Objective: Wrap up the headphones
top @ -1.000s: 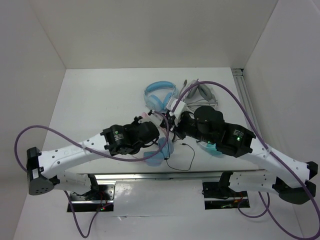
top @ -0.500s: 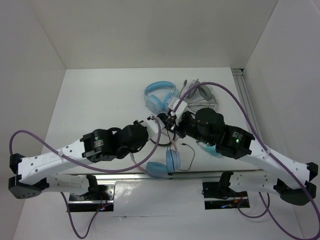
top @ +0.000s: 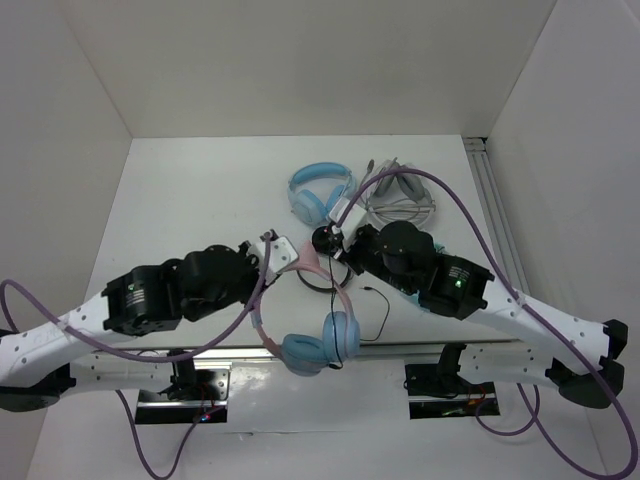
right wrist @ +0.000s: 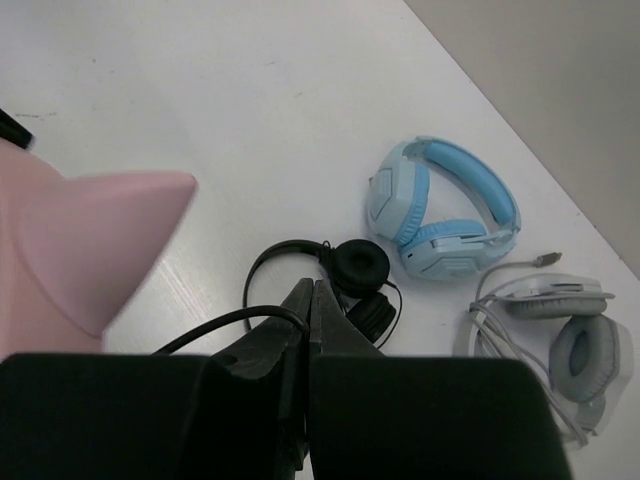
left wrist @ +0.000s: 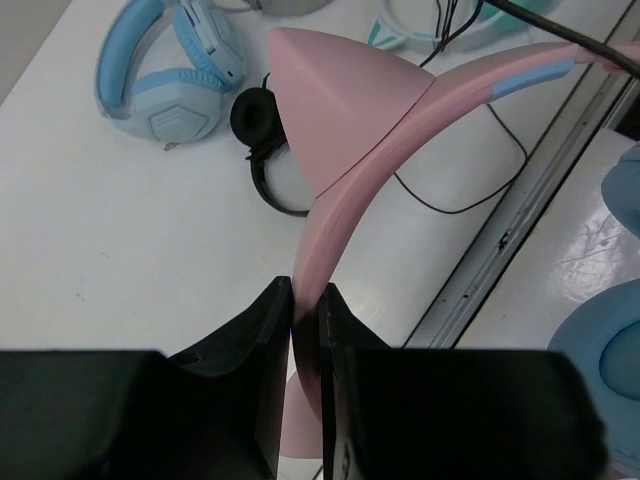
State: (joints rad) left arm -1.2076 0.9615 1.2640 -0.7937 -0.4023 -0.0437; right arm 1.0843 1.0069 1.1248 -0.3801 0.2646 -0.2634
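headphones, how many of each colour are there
pink headphones with blue cups: 1
light blue headphones: 1
black headphones: 1
white and grey headphones: 1
teal and white headphones, mostly hidden: 1
total: 5

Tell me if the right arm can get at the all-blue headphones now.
Probably not yet: the right gripper seems shut on the black cable. Otherwise the blue headphones lie close by, uncovered.
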